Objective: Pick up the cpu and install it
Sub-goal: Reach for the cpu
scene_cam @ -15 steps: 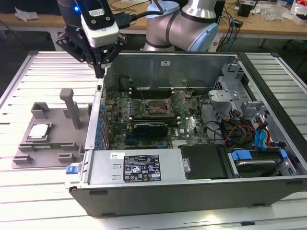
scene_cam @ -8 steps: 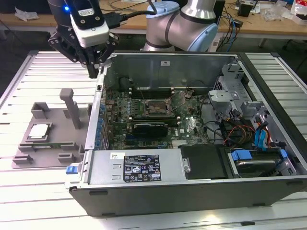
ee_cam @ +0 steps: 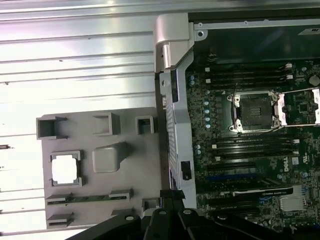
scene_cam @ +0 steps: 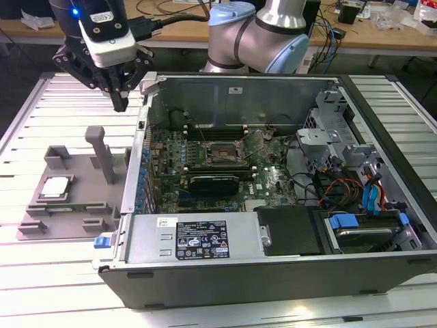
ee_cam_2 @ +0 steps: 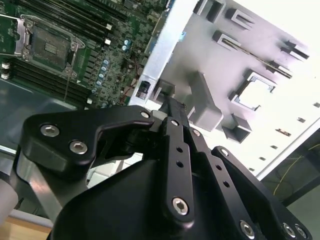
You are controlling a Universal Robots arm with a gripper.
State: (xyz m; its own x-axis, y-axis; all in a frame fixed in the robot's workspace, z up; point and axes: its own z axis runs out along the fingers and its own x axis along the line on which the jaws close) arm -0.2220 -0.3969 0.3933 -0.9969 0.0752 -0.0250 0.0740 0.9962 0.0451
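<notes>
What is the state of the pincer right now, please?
The pincer: closed and empty, hanging above the grey fixture, where the cpu sits.

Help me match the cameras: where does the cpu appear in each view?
Exterior view: cpu on the grey fixture, exterior view's left.
First wrist view: cpu seated in that fixture.
Second wrist view: cpu glaring white in that fixture.
Shared landmark: the fixture's upright post.
</notes>
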